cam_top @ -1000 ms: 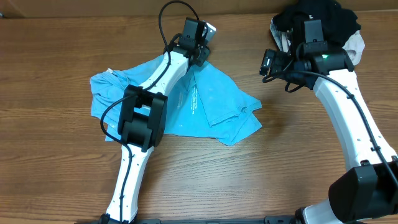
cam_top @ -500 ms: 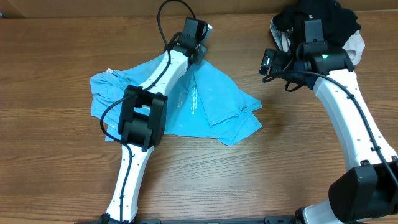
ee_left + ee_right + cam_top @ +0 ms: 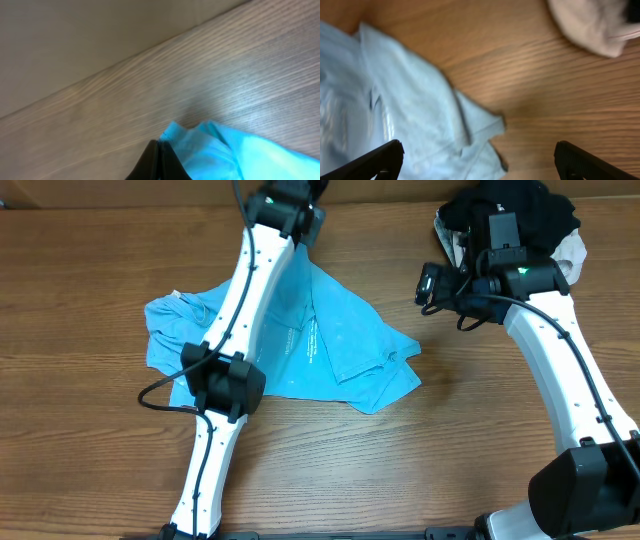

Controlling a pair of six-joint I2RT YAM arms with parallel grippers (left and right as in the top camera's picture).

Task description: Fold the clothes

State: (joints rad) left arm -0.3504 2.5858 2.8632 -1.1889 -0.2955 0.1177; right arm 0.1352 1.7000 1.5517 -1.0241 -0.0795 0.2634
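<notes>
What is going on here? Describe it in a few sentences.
The left gripper is shut on an edge of the sky-blue T-shirt, holding it near the table's far side. The right gripper hangs open near the shirt's right edge, gripping nothing. The shirt is crumpled, not yet folded.

Three cameras
Overhead looks straight down; each wrist view peers closely past its fingers point(image 3: 382, 159); all share the T-shirt point(image 3: 350, 340).
</notes>
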